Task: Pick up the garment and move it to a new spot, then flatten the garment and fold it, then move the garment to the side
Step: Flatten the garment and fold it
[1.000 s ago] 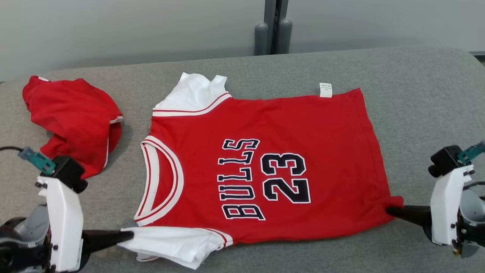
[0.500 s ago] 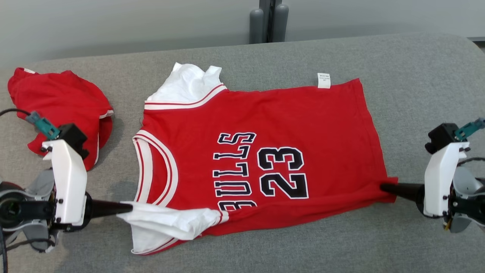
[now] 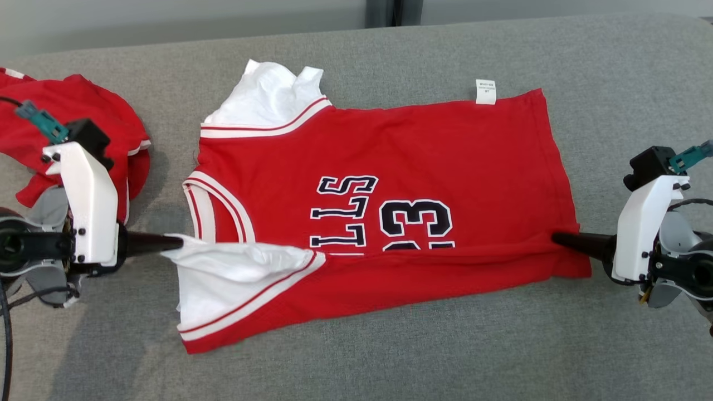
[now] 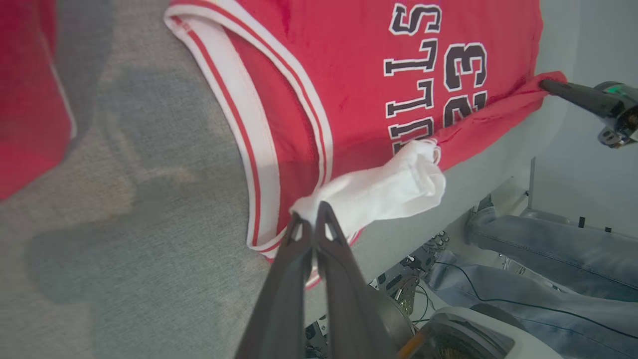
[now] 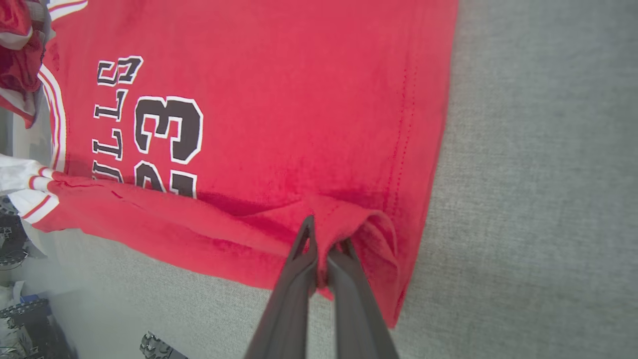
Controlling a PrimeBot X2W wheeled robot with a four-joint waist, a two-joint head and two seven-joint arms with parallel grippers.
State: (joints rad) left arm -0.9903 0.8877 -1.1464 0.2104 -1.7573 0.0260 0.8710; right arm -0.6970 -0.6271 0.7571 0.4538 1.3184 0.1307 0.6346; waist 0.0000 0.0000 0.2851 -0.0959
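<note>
Head view: my camera has tipped down, so everything sits higher than a second ago; that shift is mine, not the cloth's.
Jersey [image 3: 401,150]: spread on the grey surface [image 3: 501,345] between my arms, neck to my left, hem to my right.
Left pincer [image 3: 177,243]: clenched on the near white sleeve [image 3: 234,262], held up off the surface.
Right pincer [image 3: 556,238]: clenched on the near hem corner [image 3: 568,262]; the right wrist view shows red cloth bunched between the fingers.
Change: a second ago the near edge was already lifted and hid part of the B. Now I have carried that edge farther toward the far side, and it hides the bottom of the lettering.
Far edge: the far sleeve [image 3: 267,94] and the label [image 3: 486,92] lie flat where they were.
Meaning: I judge that flattening is done and the first lengthwise fold is partway over.
Next: both arms should travel level and together until near edge reaches about the jersey's middle.
Risk: cloth droops loose under my left grip and may land creased.
Other garment [image 3: 89,106]: a red heap by my left arm, apart from the jersey.
</note>
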